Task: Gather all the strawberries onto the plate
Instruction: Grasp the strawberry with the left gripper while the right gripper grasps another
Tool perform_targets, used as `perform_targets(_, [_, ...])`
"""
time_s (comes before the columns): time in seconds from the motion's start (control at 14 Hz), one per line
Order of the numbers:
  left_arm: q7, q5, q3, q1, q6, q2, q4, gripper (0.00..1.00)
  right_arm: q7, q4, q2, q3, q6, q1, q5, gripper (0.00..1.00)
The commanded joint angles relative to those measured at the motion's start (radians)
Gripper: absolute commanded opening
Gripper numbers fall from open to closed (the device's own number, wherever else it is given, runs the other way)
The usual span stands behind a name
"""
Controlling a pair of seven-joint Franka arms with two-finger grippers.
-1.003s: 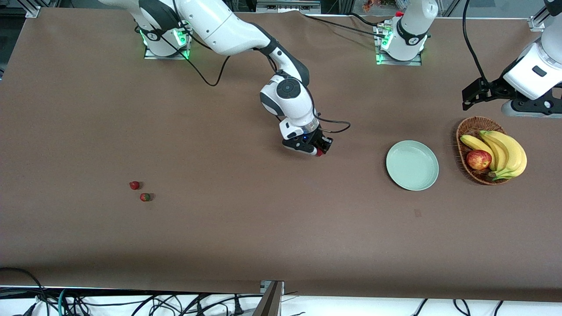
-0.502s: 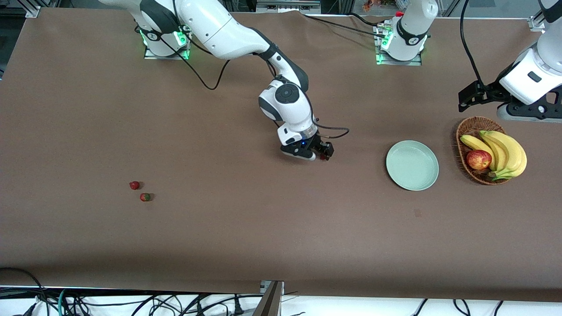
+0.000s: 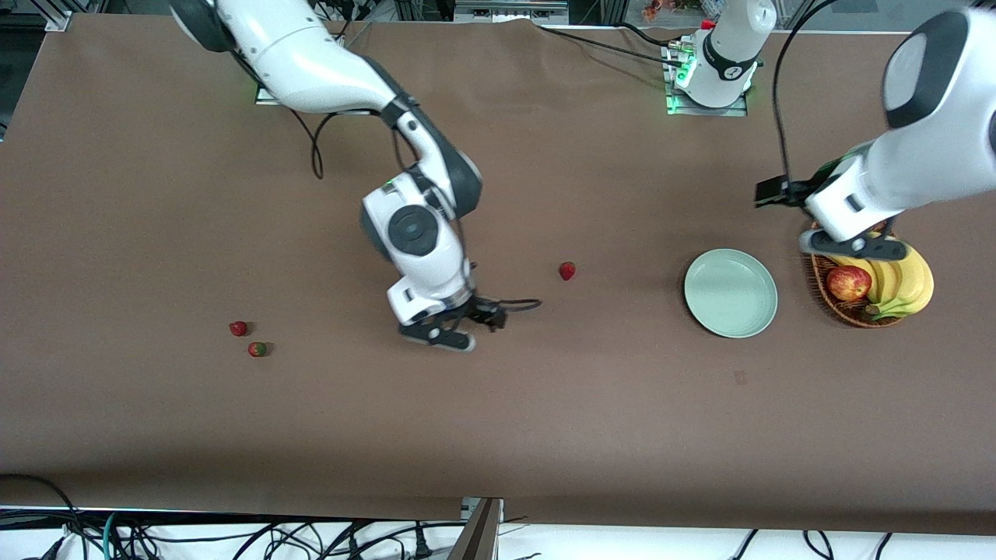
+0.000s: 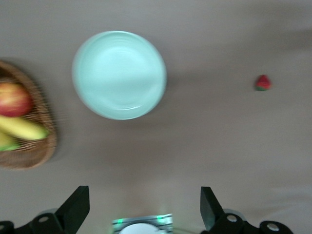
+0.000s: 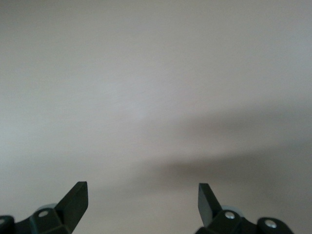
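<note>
Front view: plate [image 3: 731, 293] holds no strawberries [image 3: 567, 271].

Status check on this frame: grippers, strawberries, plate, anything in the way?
Right gripper jaws open, empty, over bare table. Left gripper open over bare table. Three small red strawberries on table; round mint-green plate empty. Nothing in the way.

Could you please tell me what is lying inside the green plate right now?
Nothing: the plate shows only its bare surface in both views. All three strawberries lie on the table. No part of the plate is covered.
</note>
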Motion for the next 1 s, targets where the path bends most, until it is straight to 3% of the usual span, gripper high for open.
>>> perform_targets(0.0, [-0.013,-0.041,0.007,-0.114,0.093,0.151,0.072,1.0,-0.224,-0.021,-0.038,0.013,-0.14,-0.102,0.008,1.0])
perform_targets(0.43, [-0.44,-0.03,0.009,-0.401,0.489,0.387,0.072,1.0,-0.569,-0.074,-0.044,-0.01,-0.251,-0.311,-0.005,1.0])
perform_targets(0.57, [-0.534,-0.028,0.01,-0.447,0.549,0.436,0.063,1.0,-0.672,-0.096,-0.043,-0.037,-0.25,-0.353,-0.007,1.0])
perform_targets(0.93, [-0.562,0.099,0.009,-0.488,0.633,0.501,0.013,1.0,-0.879,-0.152,-0.037,-0.08,-0.182,-0.406,-0.036,1.0])
